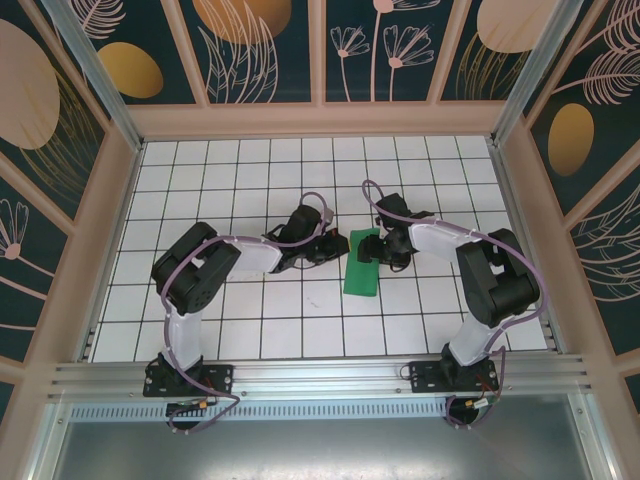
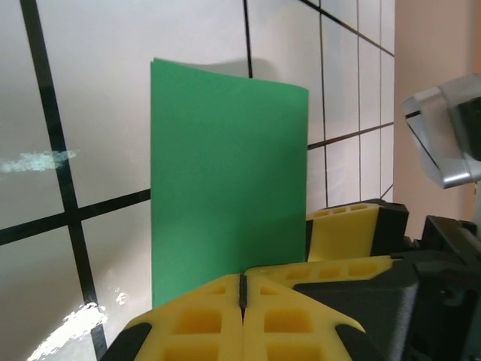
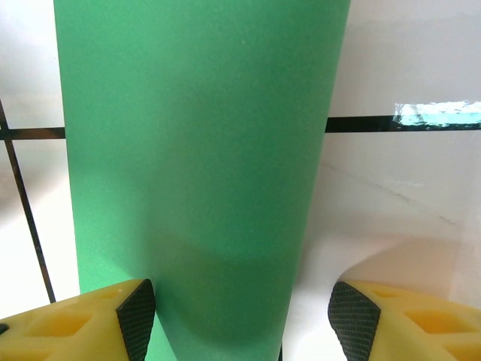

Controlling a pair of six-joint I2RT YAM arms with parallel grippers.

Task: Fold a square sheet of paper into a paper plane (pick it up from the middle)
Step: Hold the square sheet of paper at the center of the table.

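Now the half-folded paper (image 1: 362,265) lies in the middle of the table (image 1: 250,330), left end effector (image 2: 243,289) pressed together at its edge, right end effector (image 3: 244,316) spread over it: corner folds likely next, needing a firm hold-down.

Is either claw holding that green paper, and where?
Right claw: open astride the green paper, holding nothing. Left claw: shut at the paper's edge; whether it pinches that edge cannot be told.

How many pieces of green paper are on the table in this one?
1. The green paper lies as a narrow rectangle near the middle of the tiled table. Anything tucked beneath it would be hidden.
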